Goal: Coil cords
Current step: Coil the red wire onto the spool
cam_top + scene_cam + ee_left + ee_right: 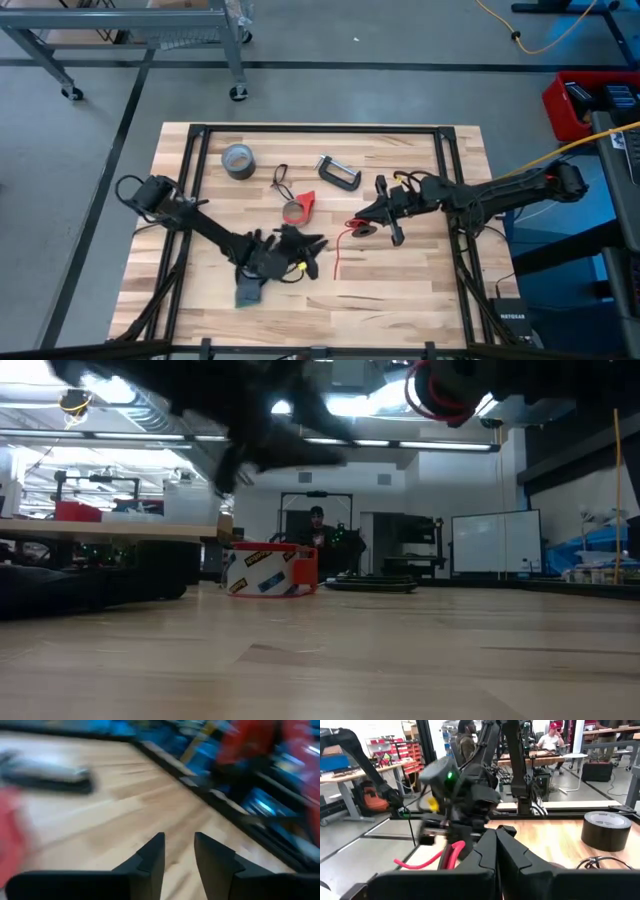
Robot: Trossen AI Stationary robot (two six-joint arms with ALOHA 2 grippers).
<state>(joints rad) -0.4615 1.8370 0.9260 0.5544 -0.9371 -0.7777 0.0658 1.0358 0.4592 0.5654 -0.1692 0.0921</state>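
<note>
Left gripper (300, 252) near surface (420, 290) middle, fingers parted, empty. Right gripper (366, 222) mid-surface, clamped on red cord (338, 245). Bare wood front right.

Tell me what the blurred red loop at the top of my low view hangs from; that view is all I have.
Observer: It is the thin red cord. The right gripper is shut on it, just right of the table's middle.
Operator: Where is the left gripper?
Observer: The left gripper is open and holds nothing. It is left of the red cord, beside a dark glove.
Operator: And the other cord?
Observer: The thin black looped cord lies apart from both grippers, between the grey duct-tape roll and the red-edged round tape ring.
</note>
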